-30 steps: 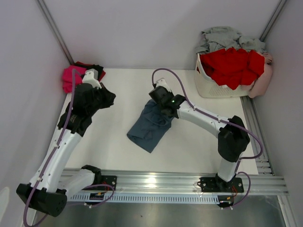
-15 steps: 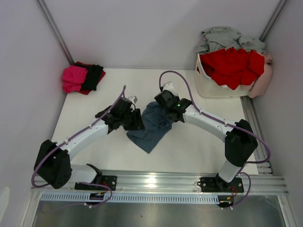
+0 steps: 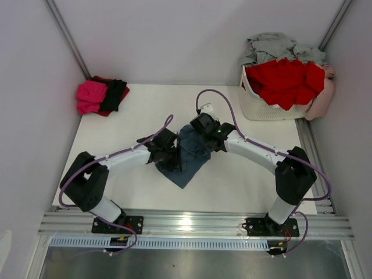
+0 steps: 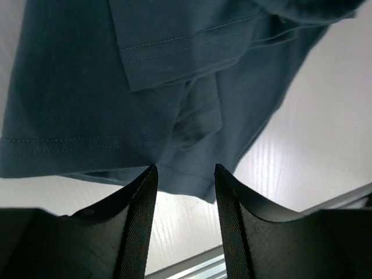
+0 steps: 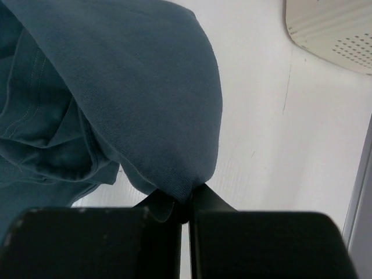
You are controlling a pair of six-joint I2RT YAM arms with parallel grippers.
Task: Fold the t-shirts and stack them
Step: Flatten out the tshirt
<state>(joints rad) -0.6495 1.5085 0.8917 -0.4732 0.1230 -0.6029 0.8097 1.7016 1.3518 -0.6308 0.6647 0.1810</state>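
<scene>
The right gripper (image 3: 199, 129) (image 5: 185, 196) is closed tight, with its two black fingers pressed together on a thick fold of the slate blue-grey t-shirt (image 3: 187, 158) (image 4: 87, 87) (image 5: 133, 87). From this pinch the soft knit cloth falls away in round, loose folds, and a stitched hem shows among them. Beside this gripper the white table (image 3: 244, 174) is smooth and matt. There is free room up to the white lattice plastic basket (image 3: 261, 106), which stands well apart at the far right corner.

The left gripper (image 3: 170, 152) (image 4: 185, 170) has its jaws apart and nothing is clamped between them. Its ribbed black fingertips (image 4: 145, 192) stand at the lower edge of the same shirt. I cannot tell if they touch the cloth. Beyond the tips the shirt lies in flat layers, with double-stitched hems and one sleeve laid over the body.

Both grippers are close to each other at the middle of the table, one on each side of the shirt. The lowest corner of the shirt points toward the metal rail (image 3: 192, 224) at the near edge.

Far to the left of the left gripper, in the far corner against the walls, lies a small stack. It has a magenta-pink shirt (image 3: 90, 96), a black shirt (image 3: 115, 93) and a red shirt (image 3: 107, 111) underneath. The basket is heaped above its rim with red shirts (image 3: 285, 78), and pale grey cloth (image 3: 273, 46) is crumpled behind them.
</scene>
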